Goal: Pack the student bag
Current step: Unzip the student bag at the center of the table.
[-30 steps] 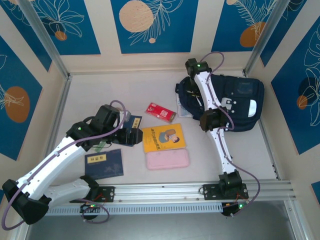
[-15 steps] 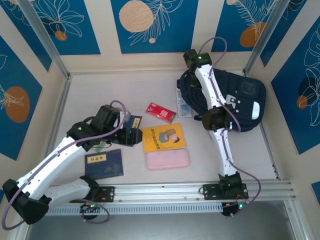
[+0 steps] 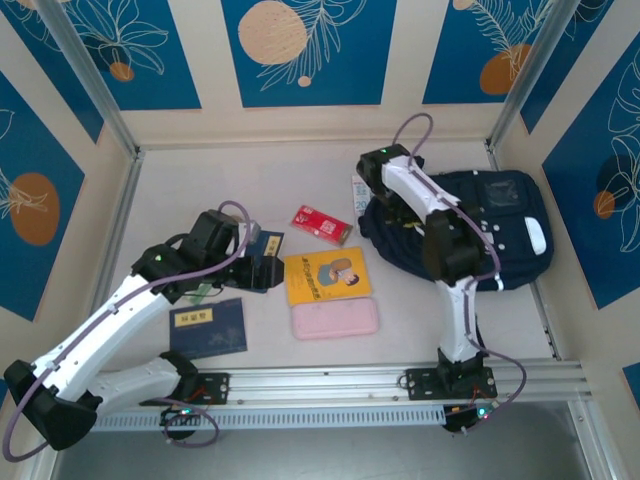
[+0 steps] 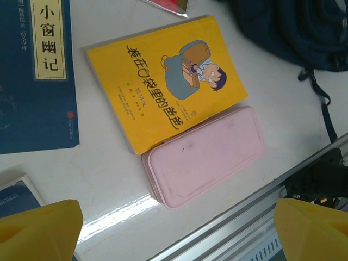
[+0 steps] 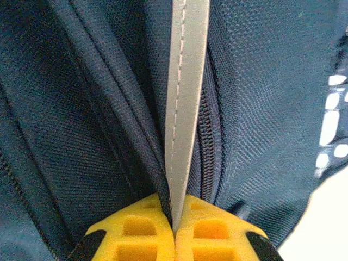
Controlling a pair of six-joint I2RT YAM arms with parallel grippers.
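The bag (image 3: 500,225) was laid flat beyond and to the right of the yellow book (image 3: 327,275). The right gripper (image 5: 174,217) was clenched on a grey strip (image 5: 185,81) of the bag. The left gripper (image 3: 267,272) was held spread wide and empty, just left of the book. A pink case (image 4: 204,157) was seen touching the book's near edge, and a navy booklet (image 3: 208,328) lay to its left.
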